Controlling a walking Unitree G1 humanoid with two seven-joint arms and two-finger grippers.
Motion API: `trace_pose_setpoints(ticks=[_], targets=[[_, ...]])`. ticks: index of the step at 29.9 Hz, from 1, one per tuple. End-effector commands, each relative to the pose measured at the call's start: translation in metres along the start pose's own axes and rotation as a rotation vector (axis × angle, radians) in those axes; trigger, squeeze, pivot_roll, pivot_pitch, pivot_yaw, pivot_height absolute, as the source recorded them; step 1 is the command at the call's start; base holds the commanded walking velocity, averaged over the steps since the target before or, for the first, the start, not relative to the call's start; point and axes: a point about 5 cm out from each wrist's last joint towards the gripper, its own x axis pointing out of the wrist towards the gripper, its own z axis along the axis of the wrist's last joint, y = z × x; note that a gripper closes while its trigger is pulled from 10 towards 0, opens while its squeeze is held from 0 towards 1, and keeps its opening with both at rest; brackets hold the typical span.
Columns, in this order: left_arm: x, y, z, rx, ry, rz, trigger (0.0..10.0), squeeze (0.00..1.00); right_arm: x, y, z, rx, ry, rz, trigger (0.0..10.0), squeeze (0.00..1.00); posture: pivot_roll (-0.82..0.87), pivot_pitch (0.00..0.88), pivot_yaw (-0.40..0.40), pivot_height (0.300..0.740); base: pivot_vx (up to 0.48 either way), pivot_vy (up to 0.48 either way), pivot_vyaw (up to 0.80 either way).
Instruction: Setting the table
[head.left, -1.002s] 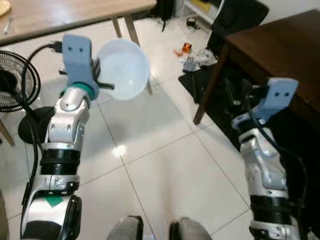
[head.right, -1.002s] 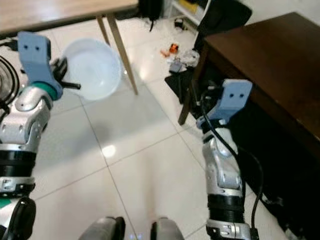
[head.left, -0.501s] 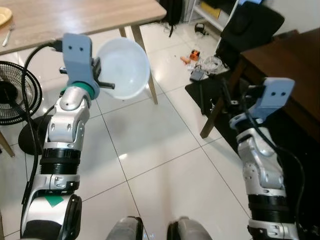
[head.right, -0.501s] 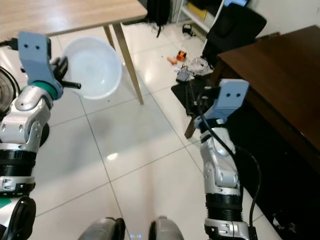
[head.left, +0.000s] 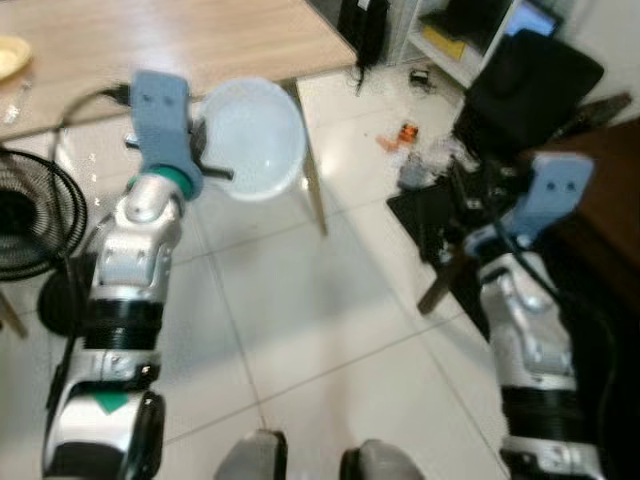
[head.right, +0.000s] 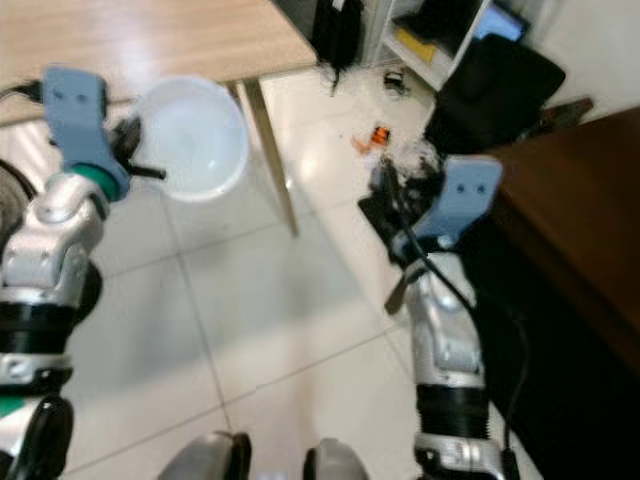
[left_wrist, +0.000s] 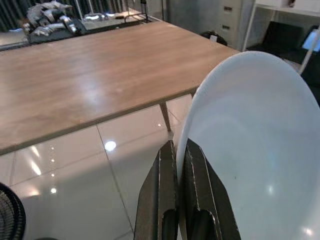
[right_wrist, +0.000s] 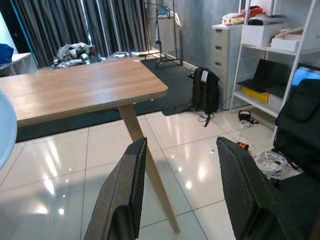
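Wooden table (left_wrist: 75, 75) ahead; left hand (left_wrist: 179, 165) pinching white bowl (left_wrist: 250, 150) rim.

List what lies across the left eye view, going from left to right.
Black round floor fan → left claw gripping the rim of the white plastic bowl → pale wooden table leg → small orange object on the white tiles → right claw → black office chair.
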Motion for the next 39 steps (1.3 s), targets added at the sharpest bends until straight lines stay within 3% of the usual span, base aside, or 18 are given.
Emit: trace_pose_setpoints(ticks=[1,14,32,39], targets=[[-0.0003,-0.0030,-0.0023,0.001,0.003,-0.007,10.0,0.00,-0.0009,-0.0043,-0.0012,-0.006,0.002,-0.013,10.0,0.00,0.04,0.000,0.065,0.740,0.472,0.000,0.00],[-0.0003,-0.0035,-0.0024,0.002,-0.001,-0.009,10.0,0.00,-0.0006,-0.0034,-0.0024,-0.016,0.005,-0.006,10.0,0.00,0.04,0.000,0.066,0.740,0.472,0.000,0.00],[0.0003,-0.0034,-0.0013,0.004,-0.004,-0.008,10.0,0.00,0.0014,-0.0012,-0.0028,-0.023,0.003,0.007,10.0,0.00,0.04,0.000,0.067,0.740,0.472,0.000,0.75],[-0.0001,-0.0023,-0.0009,0.005,-0.006,-0.003,10.0,0.00,0.0034,-0.0017,-0.0025,-0.014,0.003,0.002,10.0,0.00,0.05,0.000,0.062,0.740,0.471,0.000,0.06]])
